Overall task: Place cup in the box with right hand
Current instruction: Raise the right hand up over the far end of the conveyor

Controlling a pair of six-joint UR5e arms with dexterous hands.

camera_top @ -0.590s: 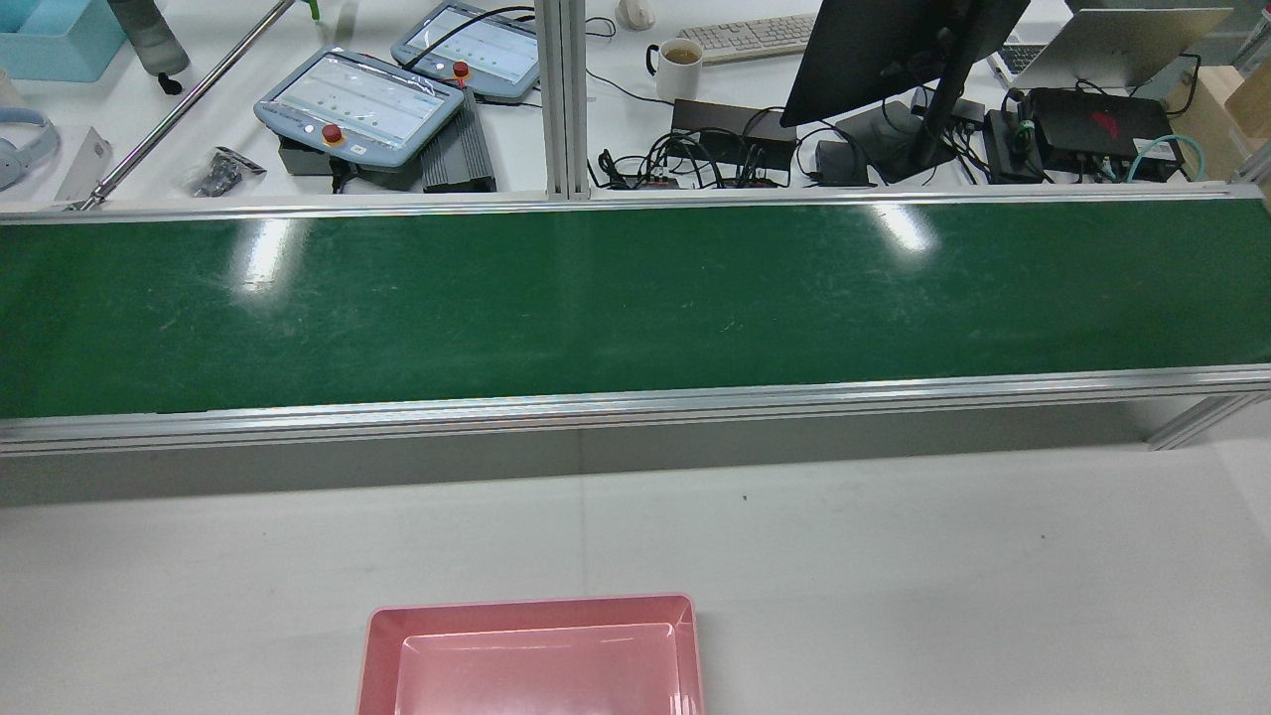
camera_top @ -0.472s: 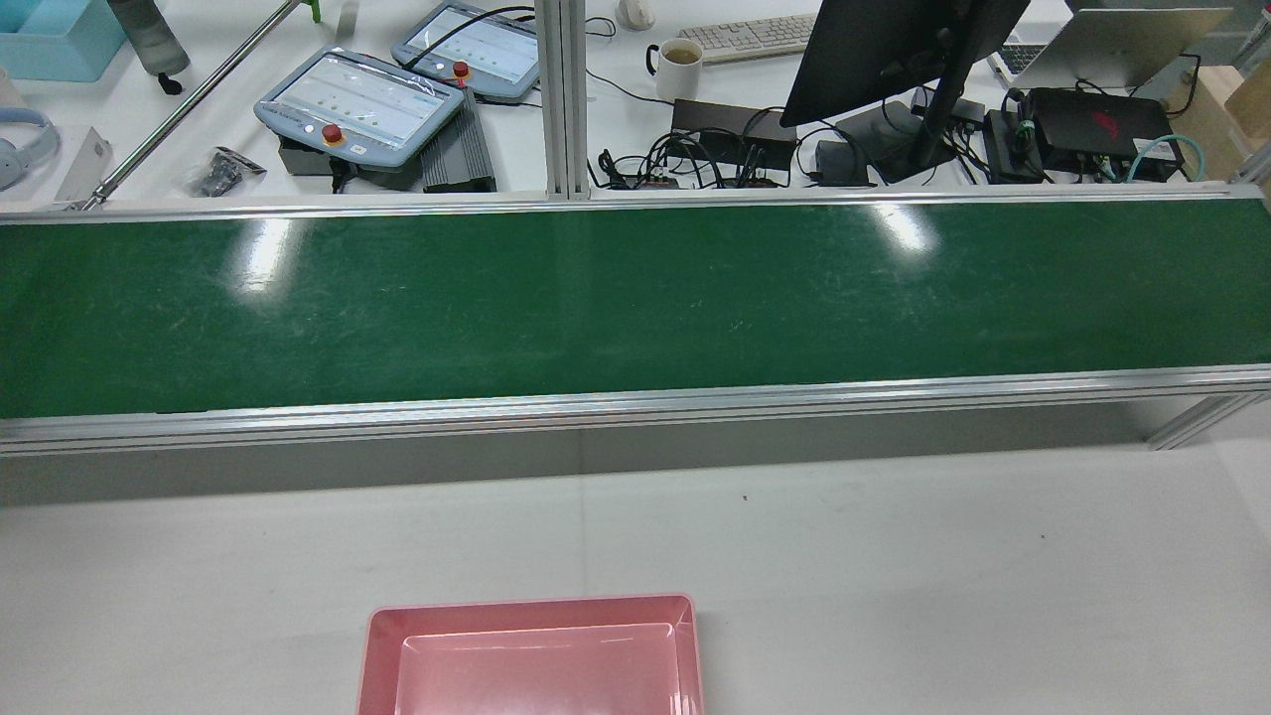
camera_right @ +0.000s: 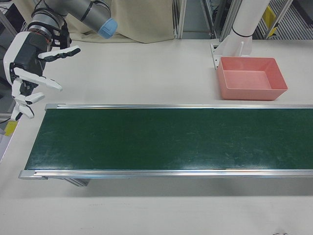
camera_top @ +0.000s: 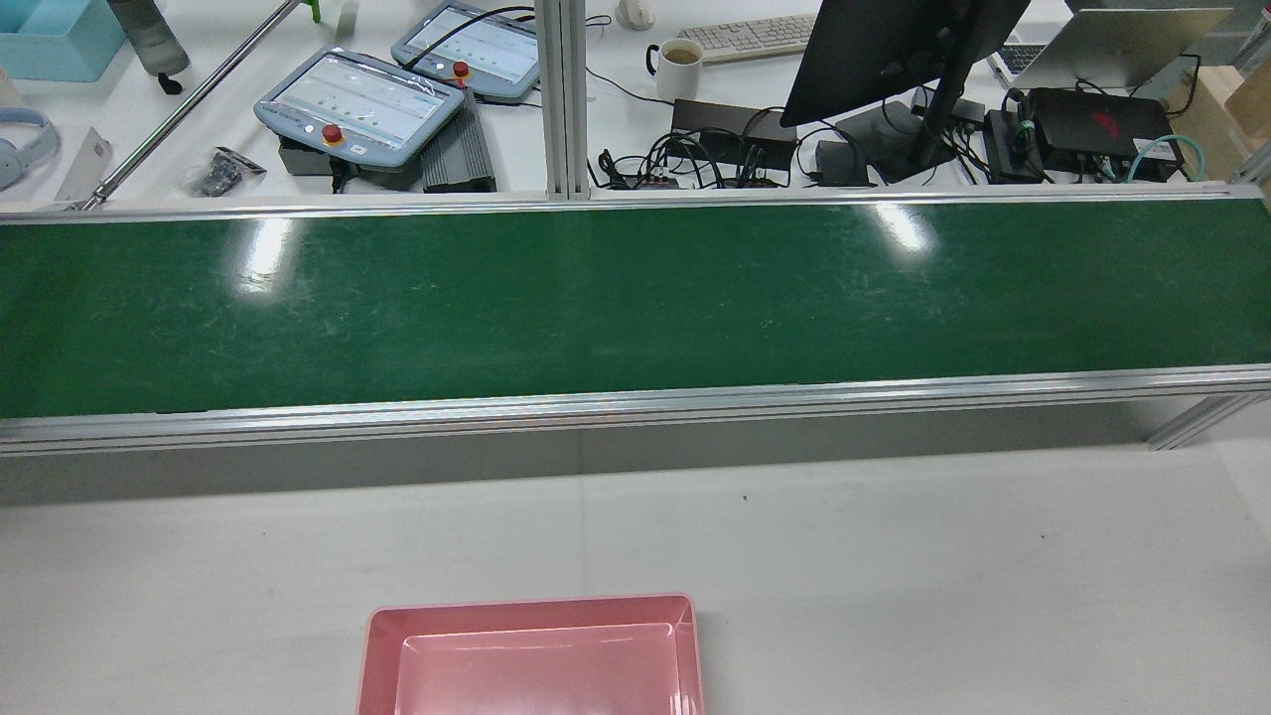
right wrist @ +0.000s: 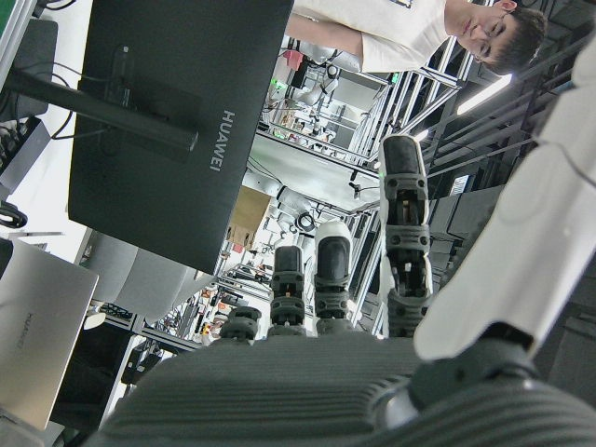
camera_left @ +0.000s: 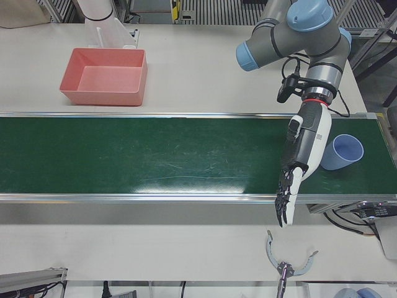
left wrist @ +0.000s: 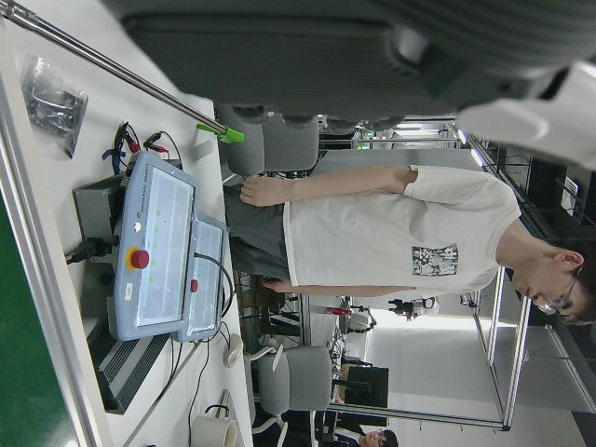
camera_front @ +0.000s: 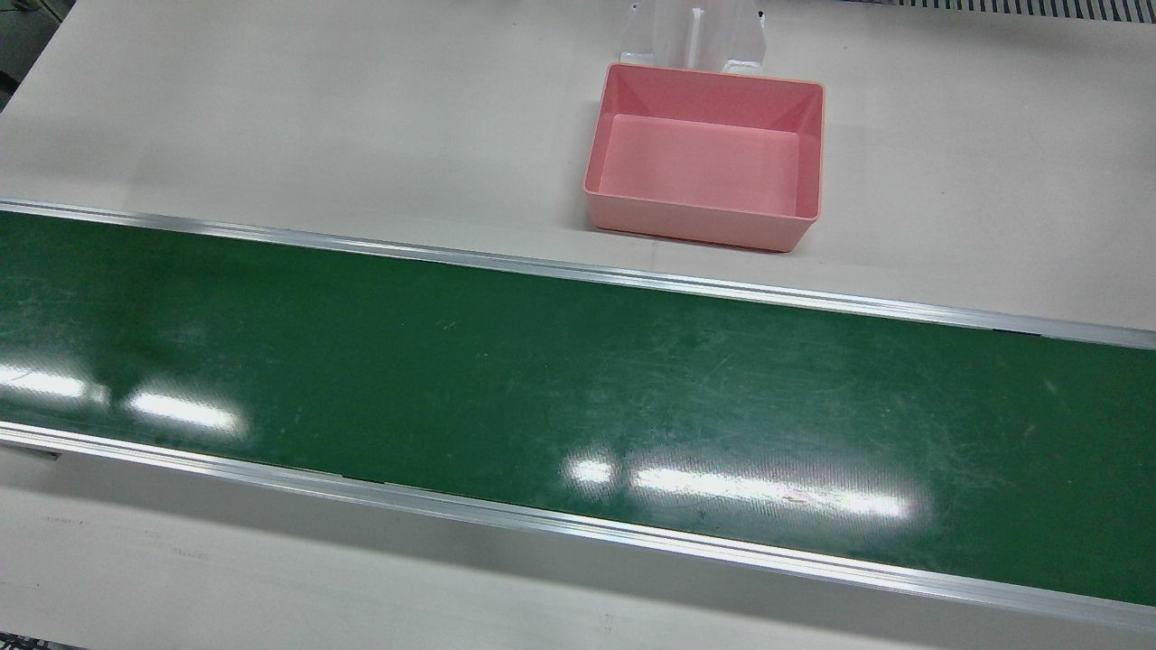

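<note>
Nothing done yet: light blue plastic cup [camera_left: 342,151] standing on the green conveyor belt [camera_left: 155,158] beside the left robot hand [camera_left: 300,162], right robot hand [camera_right: 30,68] open, empty, pink rectangular plastic box [camera_right: 251,77] unfilled.

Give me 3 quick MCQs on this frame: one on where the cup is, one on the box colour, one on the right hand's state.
1. Where is the cup?
A. in the box
B. on the conveyor belt, at the end by the left hand
C. in the right hand

2. What colour is the box?
A. pink
B. blue
C. green

3. What is the state of the right hand?
A. shut on the cup
B. open, holding nothing
C. resting in the box

Answers: 1 B, the left-front view shows it standing on the belt beside the left hand. 2 A, pink in every view. 3 B, the right-front view shows spread fingers with nothing in them.
</note>
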